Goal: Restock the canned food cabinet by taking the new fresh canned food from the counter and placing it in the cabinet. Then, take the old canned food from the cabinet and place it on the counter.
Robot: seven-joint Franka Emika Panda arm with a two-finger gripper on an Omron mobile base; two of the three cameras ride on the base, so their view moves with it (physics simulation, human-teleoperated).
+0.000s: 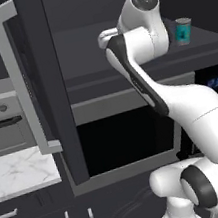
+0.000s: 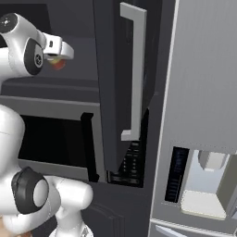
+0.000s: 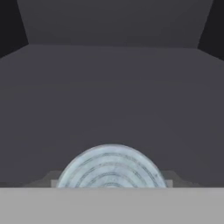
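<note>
Jaws pinching the new fresh canned food point(image 3: 112, 168) is how I read it: in the hand view its silvery lid, ringed with fine concentric grooves, sits low between the finger tips, and in the right base view a red-orange patch of the same can point(image 2: 57, 62) peeks out just under the gripper point(image 2: 59, 59). From that side I only get a sliver of the label, so I cannot make out any band on it.

I see the gripper reaching into the open cabinet point(image 1: 119, 38), over its flat dark shelf, roughly toward the middle of the shelf's width; whether the can's base touches the shelf I cannot tell. Ahead of the lid the shelf runs bare to the back wall.

On the same shelf, near its right-hand end and close to the front edge, stands the old canned food point(image 1: 184, 30), upright, teal label with a silvery lid. It is well apart from the gripper, with the arm's upper link between them in the left base view.

The cabinet door point(image 2: 121, 83) hangs swung open, its long grey bar handle point(image 2: 135, 69) facing me. Below left, a corner of the white marble counter point(image 1: 20, 172) shows.
</note>
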